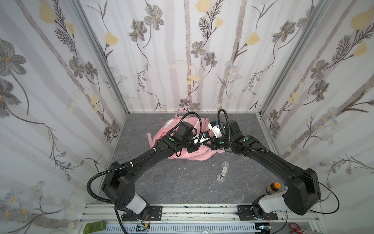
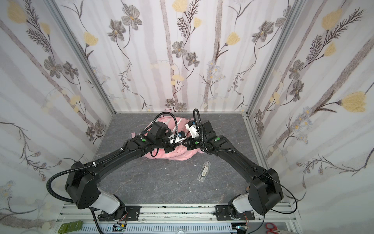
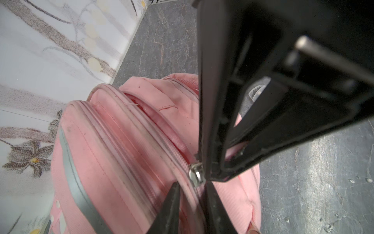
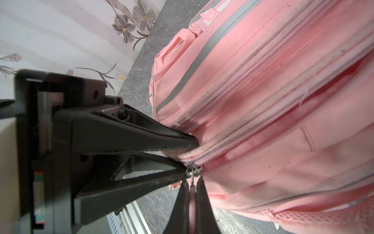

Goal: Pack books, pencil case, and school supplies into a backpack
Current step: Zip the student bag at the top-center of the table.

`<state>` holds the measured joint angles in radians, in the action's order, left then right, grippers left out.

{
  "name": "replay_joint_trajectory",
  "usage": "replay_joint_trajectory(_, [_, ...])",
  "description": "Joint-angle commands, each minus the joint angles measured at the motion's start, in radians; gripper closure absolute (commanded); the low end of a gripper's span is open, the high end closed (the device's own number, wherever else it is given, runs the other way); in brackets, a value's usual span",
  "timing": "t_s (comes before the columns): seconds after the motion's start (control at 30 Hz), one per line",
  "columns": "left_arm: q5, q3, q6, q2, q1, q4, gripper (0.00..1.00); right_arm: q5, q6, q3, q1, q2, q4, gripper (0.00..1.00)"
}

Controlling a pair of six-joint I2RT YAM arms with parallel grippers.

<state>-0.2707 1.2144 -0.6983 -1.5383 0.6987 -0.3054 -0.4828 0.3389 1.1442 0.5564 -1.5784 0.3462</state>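
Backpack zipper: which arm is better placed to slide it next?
Probably right: the right claw is shut on the pink pull tab, while the left claw is still closing around backpack fabric beside the slider.

Tallying now: one pink backpack, just the one. Two black arms meet over it, left arm and right arm. On the backpack there's one metal zipper slider and one pink pull tab. Near the backpack's front edge sit one clear oblong case and at least four white scraps (tiny, hard to count). Well apart from the backpack stands one orange-capped brown bottle.
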Motion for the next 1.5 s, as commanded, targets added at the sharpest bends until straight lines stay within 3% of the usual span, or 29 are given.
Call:
replay_joint_trajectory(0.0, [0.101, -0.018, -0.008, -0.007, -0.007, -0.077, 0.85, -0.028, 0.002, 0.002, -0.002, 0.021, -0.113, 1.0])
replay_joint_trajectory(0.1, [0.116, -0.017, -0.01, -0.001, -0.006, -0.084, 1.0, 0.014, -0.004, 0.006, -0.005, 0.017, -0.092, 1.0])
replay_joint_trajectory(0.47, [0.09, -0.055, -0.017, 0.137, -0.057, -0.037, 1.0, 0.129, -0.073, -0.035, -0.163, -0.044, -0.027, 1.0])
replay_joint_trajectory(0.67, [0.009, -0.12, -0.051, 0.256, -0.105, 0.015, 1.0, 0.162, -0.089, 0.046, -0.221, -0.133, -0.042, 1.0])
replay_joint_trajectory(0.77, [-0.012, -0.14, -0.024, 0.274, -0.174, 0.03, 1.0, 0.15, -0.081, 0.105, -0.225, -0.18, -0.038, 1.0])
replay_joint_trajectory(0.93, [0.111, -0.115, -0.053, 0.211, -0.235, -0.013, 1.0, 0.081, -0.067, 0.178, -0.137, -0.194, -0.039, 1.0])
replay_joint_trajectory(1.0, [0.068, -0.054, -0.046, 0.177, -0.232, -0.086, 0.65, 0.044, -0.041, 0.2, -0.07, -0.198, -0.056, 1.0])
replay_joint_trajectory(1.07, [-0.015, -0.021, -0.023, 0.172, -0.222, -0.106, 0.49, 0.01, -0.002, 0.211, -0.004, -0.203, -0.093, 1.0])
replay_joint_trajectory(1.2, [-0.083, -0.012, 0.026, 0.17, -0.182, -0.072, 0.46, -0.02, 0.072, 0.21, 0.09, -0.208, -0.19, 1.0])
replay_joint_trajectory(1.37, [-0.105, -0.016, 0.014, 0.141, -0.146, -0.104, 0.52, -0.045, 0.12, 0.193, 0.133, -0.212, -0.265, 1.0])
replay_joint_trajectory(1.47, [-0.06, -0.054, -0.023, 0.142, -0.145, -0.099, 0.57, -0.043, 0.11, 0.182, 0.135, -0.209, -0.252, 1.0])
